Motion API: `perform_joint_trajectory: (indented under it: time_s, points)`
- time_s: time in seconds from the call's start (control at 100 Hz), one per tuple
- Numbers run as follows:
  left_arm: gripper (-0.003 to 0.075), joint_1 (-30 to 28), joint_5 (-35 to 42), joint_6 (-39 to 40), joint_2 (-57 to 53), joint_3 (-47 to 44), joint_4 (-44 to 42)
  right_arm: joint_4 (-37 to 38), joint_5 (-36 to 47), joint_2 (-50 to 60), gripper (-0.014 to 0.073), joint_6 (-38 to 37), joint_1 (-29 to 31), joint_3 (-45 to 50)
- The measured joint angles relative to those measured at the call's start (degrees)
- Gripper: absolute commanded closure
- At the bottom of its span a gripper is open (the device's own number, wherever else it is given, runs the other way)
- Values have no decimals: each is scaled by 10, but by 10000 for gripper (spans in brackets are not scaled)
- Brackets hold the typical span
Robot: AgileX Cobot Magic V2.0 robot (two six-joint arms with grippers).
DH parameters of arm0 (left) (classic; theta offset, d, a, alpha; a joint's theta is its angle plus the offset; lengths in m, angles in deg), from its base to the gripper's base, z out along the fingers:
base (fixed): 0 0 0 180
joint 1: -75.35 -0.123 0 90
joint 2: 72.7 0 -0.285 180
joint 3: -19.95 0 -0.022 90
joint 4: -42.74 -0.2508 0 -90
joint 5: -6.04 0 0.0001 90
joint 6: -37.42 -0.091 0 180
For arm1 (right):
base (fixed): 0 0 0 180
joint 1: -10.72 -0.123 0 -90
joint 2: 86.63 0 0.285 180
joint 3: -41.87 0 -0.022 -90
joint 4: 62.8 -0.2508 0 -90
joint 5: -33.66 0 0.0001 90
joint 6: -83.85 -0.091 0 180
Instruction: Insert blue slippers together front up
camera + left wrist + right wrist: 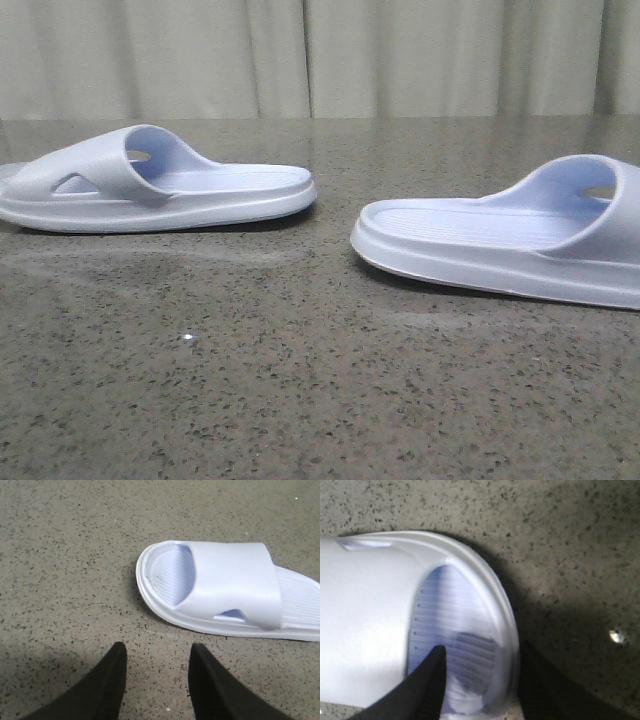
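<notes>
Two pale lavender-blue slippers lie sole-down on the speckled dark table. The left slipper has its heel pointing right; the right slipper has its heel pointing left and its strap at the frame's right edge. No gripper shows in the front view. My left gripper is open and empty above bare table, a short way from the left slipper's toe end. My right gripper is open and straddles the right slipper's toe rim, one finger over the ribbed footbed, the other outside the rim.
A pale curtain hangs behind the table's far edge. A gap of bare table separates the two slippers. A small white speck lies on the table near the right slipper.
</notes>
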Motion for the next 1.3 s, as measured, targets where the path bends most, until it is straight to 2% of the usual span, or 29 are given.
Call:
perform_joint_trajectory:
  time_s: [0.12, 0.19, 0.38, 0.64, 0.83, 0.95, 1.07, 1.19, 1.3]
  points:
    - [462, 0, 0, 0, 0, 0, 0, -16, -9, -3, 330, 18, 0, 0]
    - [462, 0, 0, 0, 0, 0, 1, -20, -10, -3, 379, 20, 0, 0]
    - [462, 0, 1, 0, 0, 0, 4, -24, -14, -3, 701, 23, 0, 0]
    - [462, 0, -2, -5, 23, 15, 20, -31, -11, -3, 699, 24, 0, 0]
    - [462, -5, -31, -23, 97, 80, 33, -31, -9, -3, 699, 24, 0, 0]
    - [462, -32, -59, -36, 145, 123, 45, -31, -8, -3, 699, 24, 0, 0]
    - [463, -89, -108, -102, 190, 156, 98, -31, -7, -3, 699, 24, 0, 0]
    - [463, -149, -180, -197, 240, 175, 195, -32, -5, -3, 699, 24, 0, 0]
    - [463, -177, -230, -255, 290, 185, 246, -32, -4, -3, 699, 24, 0, 0]
